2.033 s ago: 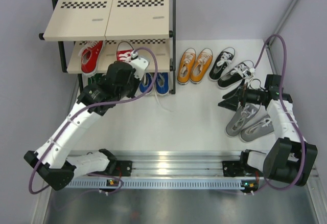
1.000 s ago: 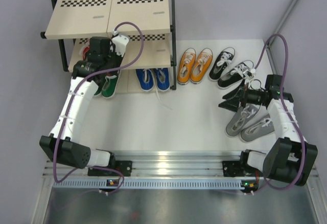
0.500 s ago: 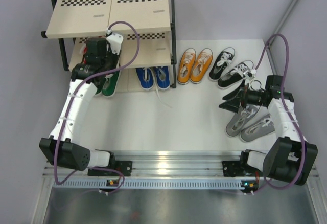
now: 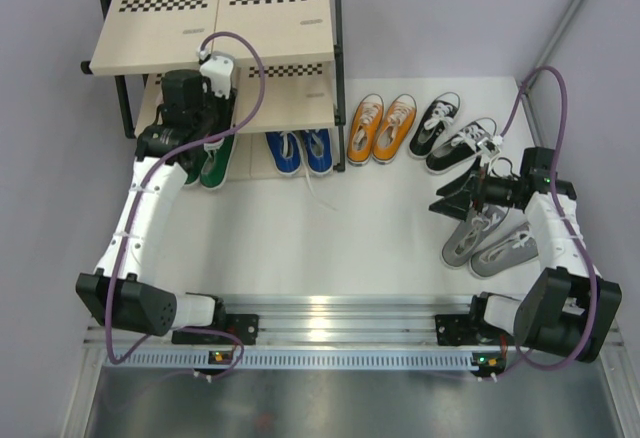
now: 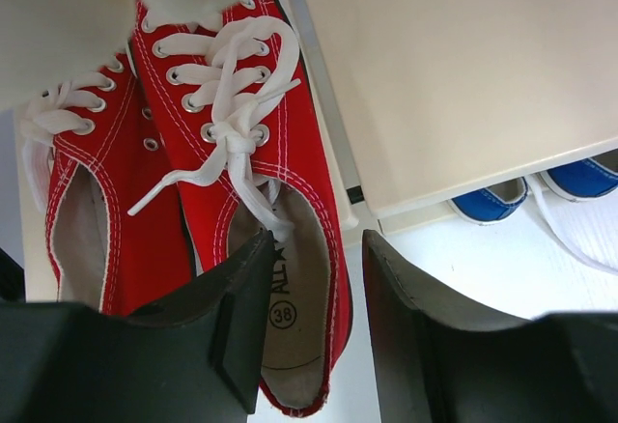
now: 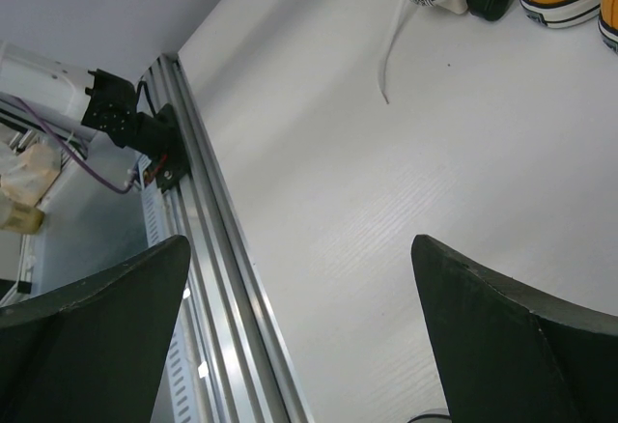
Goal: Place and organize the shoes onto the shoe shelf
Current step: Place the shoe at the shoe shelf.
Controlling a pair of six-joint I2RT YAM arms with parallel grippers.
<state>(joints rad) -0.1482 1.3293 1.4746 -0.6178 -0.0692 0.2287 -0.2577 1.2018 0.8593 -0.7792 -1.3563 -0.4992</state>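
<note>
Red shoes [image 5: 193, 201] sit side by side on the middle board of the shelf [image 4: 270, 8], in the upper left of the top view (the arm hides them there). The left end effector [image 5: 314, 268] is open, one finger on each side of a red shoe's heel wall, not squeezing it. Green shoes [image 4: 213, 166] and blue shoes [image 4: 302, 153] peek out at the bottom. Orange shoes [image 4: 381, 128], black shoes [image 4: 448, 128] and grey shoes [image 4: 490, 238] lie on the bench [image 4: 330, 248] at the right. The right end effector [image 6: 299, 249] is wide open over the bench, holding nothing.
</note>
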